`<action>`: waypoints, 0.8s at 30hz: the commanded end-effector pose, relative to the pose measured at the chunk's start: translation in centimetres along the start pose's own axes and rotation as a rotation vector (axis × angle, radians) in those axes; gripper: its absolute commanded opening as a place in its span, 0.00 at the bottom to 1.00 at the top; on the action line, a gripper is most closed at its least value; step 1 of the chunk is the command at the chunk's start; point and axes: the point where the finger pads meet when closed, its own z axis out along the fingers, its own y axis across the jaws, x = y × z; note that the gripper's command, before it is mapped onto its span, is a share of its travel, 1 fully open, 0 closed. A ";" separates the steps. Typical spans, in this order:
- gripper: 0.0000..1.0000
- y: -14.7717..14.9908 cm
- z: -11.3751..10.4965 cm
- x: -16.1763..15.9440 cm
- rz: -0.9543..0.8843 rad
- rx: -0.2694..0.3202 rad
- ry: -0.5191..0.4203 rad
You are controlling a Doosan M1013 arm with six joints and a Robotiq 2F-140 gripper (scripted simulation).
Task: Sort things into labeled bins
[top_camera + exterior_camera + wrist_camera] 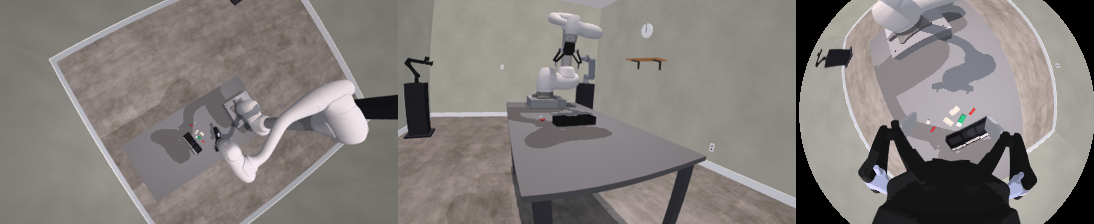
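Observation:
A row of black bins [192, 143] stands on the grey table; it also shows in the exterior view [573, 119] and in the wrist view [966, 133]. Several small things lie beside the bins: red ones [191, 125], a green one [198, 137] and whitish ones [201, 133]. In the wrist view they show as a green piece [960, 120], whitish pieces and red pieces [972, 107]. One red thing [542, 118] shows on the table in the exterior view. My gripper [567, 60] is open and empty, high above the table, with both fingers spread wide in the wrist view [948, 179].
The arm's base [546, 101] stands on a grey plate at the table's far end. A black pedestal with a small arm [416, 106] stands by the left wall. A shelf [647, 60] hangs on the right wall.

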 end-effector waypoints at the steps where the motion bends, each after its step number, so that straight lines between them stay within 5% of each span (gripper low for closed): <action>1: 1.00 0.0 0.0 0.0 0.000 0.000 0.000; 17: 1.00 0.0 0.0 0.0 0.000 0.000 0.000; 18: 0.05 0.0 0.8 0.0 0.000 0.000 0.000; 24: 0.05 0.2 5.8 0.2 0.000 0.000 0.000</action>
